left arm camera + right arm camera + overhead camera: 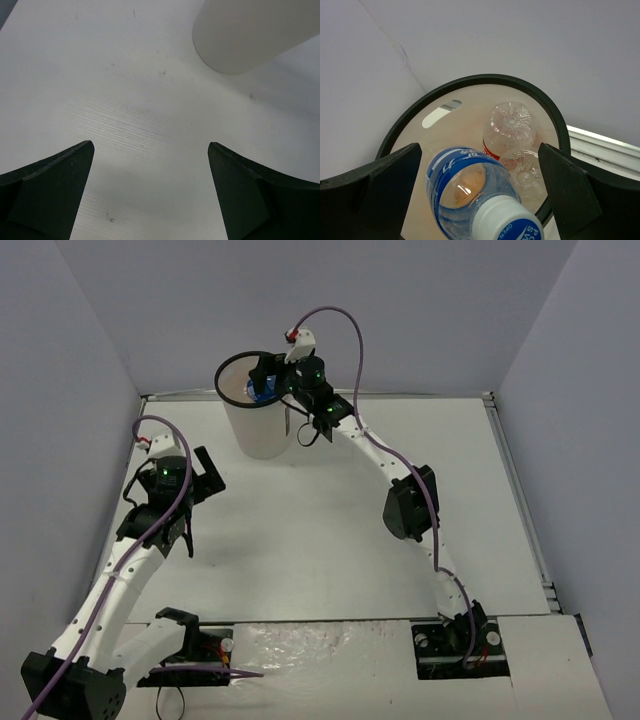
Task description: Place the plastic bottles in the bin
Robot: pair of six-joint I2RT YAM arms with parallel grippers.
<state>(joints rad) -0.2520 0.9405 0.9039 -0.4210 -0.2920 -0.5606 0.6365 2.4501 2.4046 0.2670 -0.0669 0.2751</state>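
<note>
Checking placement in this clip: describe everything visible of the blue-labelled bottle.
The blue-labelled bottle is clear plastic, with a blue wrap label and a white cap printed in blue. It is tilted, cap toward the camera, inside the mouth of the bin, between the open fingers of the right gripper, with a gap on each side. Other clear bottles lie beneath it; contact with them cannot be told.

The right gripper [265, 378] hangs over the bin [262, 432], seemingly above a blue bottle [262, 395] inside it.
</note>
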